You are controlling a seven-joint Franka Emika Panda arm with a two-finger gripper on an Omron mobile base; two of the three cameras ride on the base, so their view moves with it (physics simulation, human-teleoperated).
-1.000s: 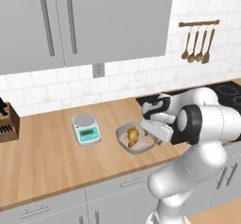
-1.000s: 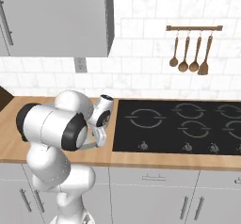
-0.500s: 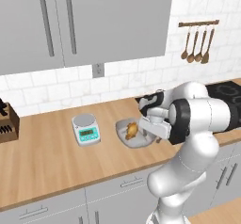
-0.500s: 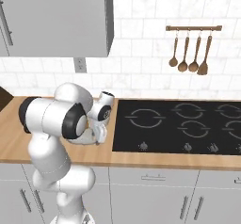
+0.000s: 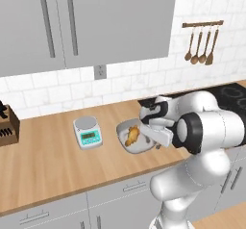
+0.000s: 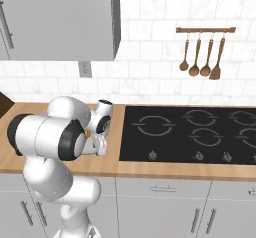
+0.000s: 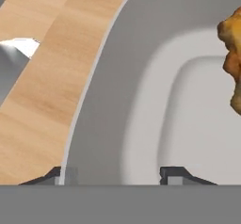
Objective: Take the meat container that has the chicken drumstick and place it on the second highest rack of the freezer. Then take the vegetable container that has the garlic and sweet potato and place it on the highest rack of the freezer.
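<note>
– One container is on the wooden counter (image 5: 48, 160), yes? Where exactly?

– Yes. The meat container (image 5: 126, 129) is a pale grey rounded tray. It lies at about 3 o'clock from the kitchen scale (image 5: 88, 132), near it but not touching. The chicken drumstick (image 5: 131, 135) lies inside, golden orange-brown and lumpy.

– And the gripper?

– The gripper (image 5: 153, 135) is low at the 3 o'clock side of the container. In the hand view the two dark fingertips (image 7: 176, 175) stand apart, one on each side of the container's broad rim (image 7: 101, 110). One tip is at the outer edge over the wood, the other is over the inner hollow. So the jaws are open across the rim. I cannot tell if they press on it.

– Where is the drumstick in the hand view?

– At about 2 o'clock, at the edge of the picture, inside the hollow.

– What else is around?

– The black cooktop (image 6: 190, 134) lies at 3 o'clock from the arm in the right base view. Wooden utensils (image 6: 202, 57) hang on the wall above it. A knife block (image 5: 7, 124) stands at 9 o'clock on the counter in the left base view, well apart from the scale.
</note>
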